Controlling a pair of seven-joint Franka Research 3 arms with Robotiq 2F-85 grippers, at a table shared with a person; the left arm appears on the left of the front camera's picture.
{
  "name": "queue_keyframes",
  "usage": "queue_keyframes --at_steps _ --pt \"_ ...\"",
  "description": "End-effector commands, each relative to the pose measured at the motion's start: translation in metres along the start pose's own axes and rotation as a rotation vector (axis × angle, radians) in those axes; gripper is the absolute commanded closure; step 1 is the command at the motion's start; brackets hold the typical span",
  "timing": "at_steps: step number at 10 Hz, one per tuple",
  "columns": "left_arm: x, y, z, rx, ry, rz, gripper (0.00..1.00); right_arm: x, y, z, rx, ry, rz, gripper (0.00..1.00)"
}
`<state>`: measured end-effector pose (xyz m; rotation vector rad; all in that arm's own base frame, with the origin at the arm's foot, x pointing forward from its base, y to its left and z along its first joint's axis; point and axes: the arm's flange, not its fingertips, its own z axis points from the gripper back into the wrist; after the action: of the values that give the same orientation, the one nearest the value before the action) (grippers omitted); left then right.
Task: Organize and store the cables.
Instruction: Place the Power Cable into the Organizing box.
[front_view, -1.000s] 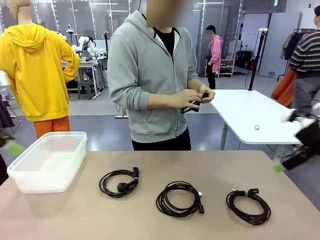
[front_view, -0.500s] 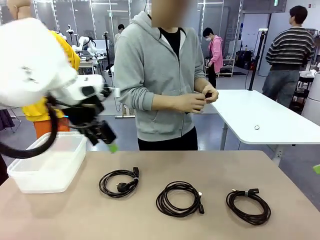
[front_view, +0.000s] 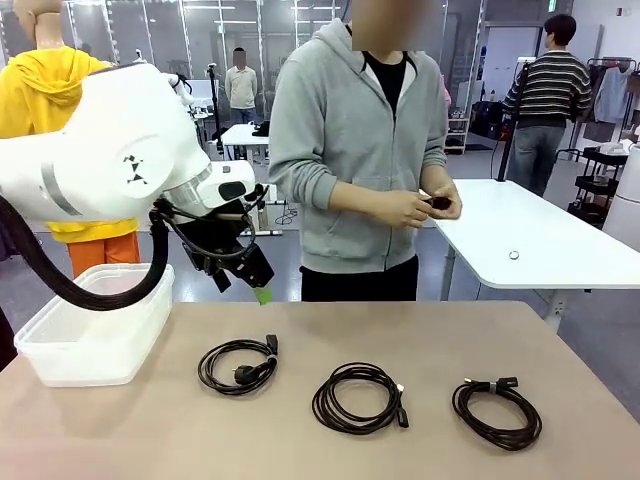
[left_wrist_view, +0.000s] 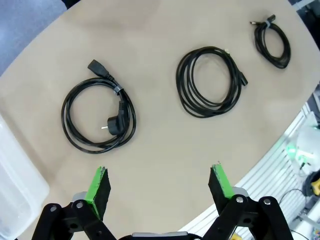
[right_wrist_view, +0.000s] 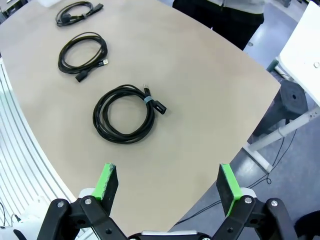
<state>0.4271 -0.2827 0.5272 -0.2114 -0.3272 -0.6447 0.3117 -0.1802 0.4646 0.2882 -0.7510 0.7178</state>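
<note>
Risk, loose loops: the middle coil of thin black cord (front_view: 322, 400), lying near the near edge of the tan round-cornered table (front_view: 420, 330), shows no tie that I can make out. A pinch on only some strands would likely let the rest sag and unwind.
Risk, sliding: the left coil of black cord with the angled mains plug (front_view: 245, 372) lies flat. Pads landing on top of it rather than either side of the cord could shove it along the table.
Risk, tub rim: the clear plastic tub (front_view: 60, 345) sits at the table's left edge, and a dangling plug could catch its wall on the way in.
Risk, crossing: both arms could go for the middle coil, so it is safer if each takes the coil on its own side.
Left arm: it reaches in over the tub's right side, with the left gripper (front_view: 252, 278) tilted down above the table between the near edge and the left coil. Its jaws are spread wide and hold nothing.
Right arm: the right gripper (right_wrist_view: 167, 182) hangs high off the table's right near corner, jaws wide apart and empty, looking down on the right coil of black cord with a pale tie (right_wrist_view: 100, 120).
Person: the hands (front_view: 420, 207) are beyond the far edge, holding something small and dark that I cannot identify.
</note>
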Motion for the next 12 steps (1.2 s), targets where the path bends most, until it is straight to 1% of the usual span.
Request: queue_keyframes --at_steps 1,3,4,5,6,7,8,9,10,11,12 --pt "-0.015 0.004 0.008 -0.017 0.001 -0.014 0.00 0.002 -0.002 -0.002 -0.009 0.002 -0.007 0.00" --pt "-0.015 0.004 0.008 -0.017 0.001 -0.014 0.00 0.002 -0.002 -0.002 -0.009 0.002 -0.007 0.00" --pt "-0.006 0.000 0.009 0.006 -0.006 0.001 0.00 0.002 -0.002 -0.002 -0.009 0.002 -0.007 0.00" --pt "0.009 0.000 0.003 -0.063 0.029 0.062 0.00 0.002 -0.002 -0.002 -0.009 0.002 -0.007 0.00" --pt "0.027 -0.002 -0.010 0.044 0.080 0.165 0.00 0.002 -0.002 -0.002 -0.009 0.002 -0.007 0.00" --pt "0.038 -0.007 -0.023 0.067 0.140 0.240 0.00 0.002 -0.002 -0.002 -0.009 0.002 -0.007 0.00" --pt "0.046 -0.010 -0.034 0.119 0.154 0.290 0.00 0.002 -0.002 -0.002 -0.009 0.002 -0.007 0.00" --pt "0.056 -0.014 -0.051 0.108 0.189 0.354 0.00 0.002 -0.002 -0.002 -0.009 0.002 -0.007 0.00" --pt "0.062 -0.016 -0.064 0.147 0.215 0.412 0.00 0.002 -0.002 -0.002 -0.009 0.002 -0.007 0.00" --pt "0.069 -0.017 -0.071 0.203 0.188 0.496 0.00 0.002 -0.002 -0.002 -0.009 0.002 -0.007 0.00" --pt "0.074 -0.020 -0.077 0.217 0.181 0.523 0.00 0.002 -0.002 -0.002 -0.009 0.002 -0.007 0.00"
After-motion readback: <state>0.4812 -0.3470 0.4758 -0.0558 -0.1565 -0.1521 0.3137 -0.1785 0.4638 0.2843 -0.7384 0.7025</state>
